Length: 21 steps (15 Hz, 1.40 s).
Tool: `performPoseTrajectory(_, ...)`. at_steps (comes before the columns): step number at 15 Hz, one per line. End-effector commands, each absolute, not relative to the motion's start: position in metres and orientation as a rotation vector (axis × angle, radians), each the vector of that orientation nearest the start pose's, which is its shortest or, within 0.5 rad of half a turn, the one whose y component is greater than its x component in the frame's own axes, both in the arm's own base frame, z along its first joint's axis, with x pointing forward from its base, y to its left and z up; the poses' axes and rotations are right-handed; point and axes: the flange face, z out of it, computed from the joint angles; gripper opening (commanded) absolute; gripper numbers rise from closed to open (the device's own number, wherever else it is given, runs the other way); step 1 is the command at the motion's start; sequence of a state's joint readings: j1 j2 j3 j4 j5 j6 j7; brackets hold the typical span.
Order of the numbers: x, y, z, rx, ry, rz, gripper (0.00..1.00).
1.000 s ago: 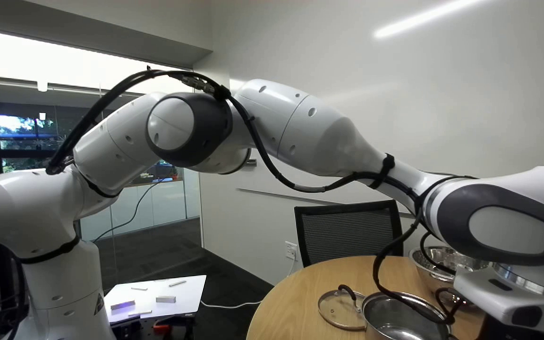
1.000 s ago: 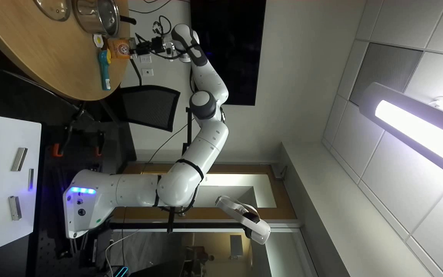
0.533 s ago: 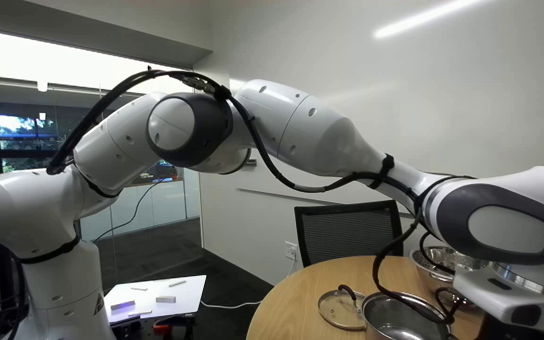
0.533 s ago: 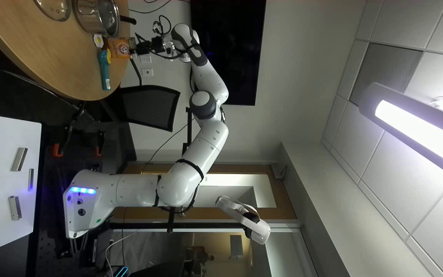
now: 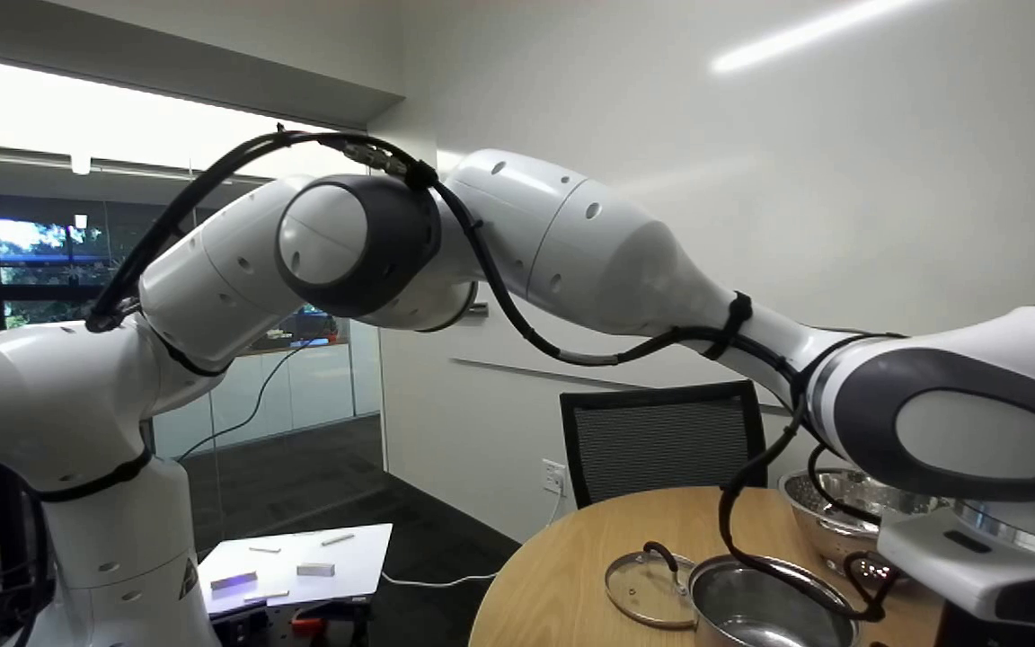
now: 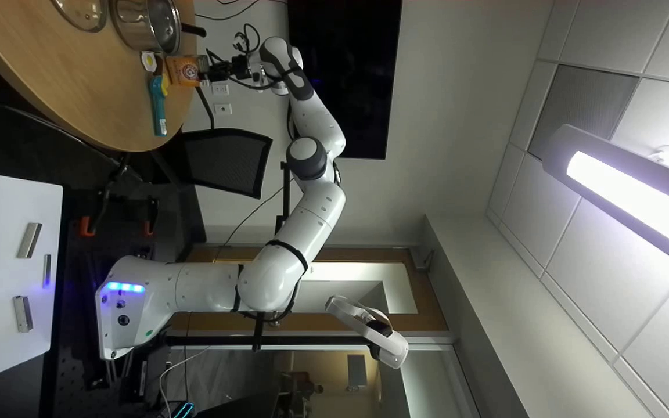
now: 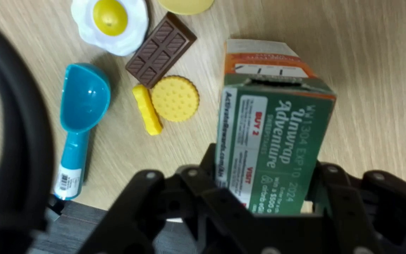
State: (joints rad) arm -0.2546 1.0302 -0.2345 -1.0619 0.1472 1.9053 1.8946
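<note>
We took the metal pot [image 6: 137, 24] as reference. In an exterior view, we find the orange box [image 6: 185, 71], together with the tool [image 7: 262, 165] gripping it, no higher relative to the pot than half a second ago. We also note the wrist link [image 5: 976, 431] at the same height against the pot. Its camera housing [image 5: 958, 559] has shifted sideways, away from the pot, and the hanging cable loop [image 5: 726, 521] has moved likewise.
</note>
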Motion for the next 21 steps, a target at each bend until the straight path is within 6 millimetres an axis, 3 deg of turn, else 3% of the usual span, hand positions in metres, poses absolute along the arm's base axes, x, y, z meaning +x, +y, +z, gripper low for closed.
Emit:
performPoseTrajectory(1, 0.698, -0.302, 0.227, -1.264, 3.011, 0.077, 0.27)
performPoseTrajectory(11, 0.674, -0.340, 0.313, -1.424, 2.921, 0.106, 0.27)
performPoseTrajectory(15, 0.666, -0.337, 0.342, -1.527, 2.903, 0.131, 0.27)
performPoseTrajectory(21, 0.664, -0.325, 0.376, -1.726, 2.892, -0.001, 0.27)
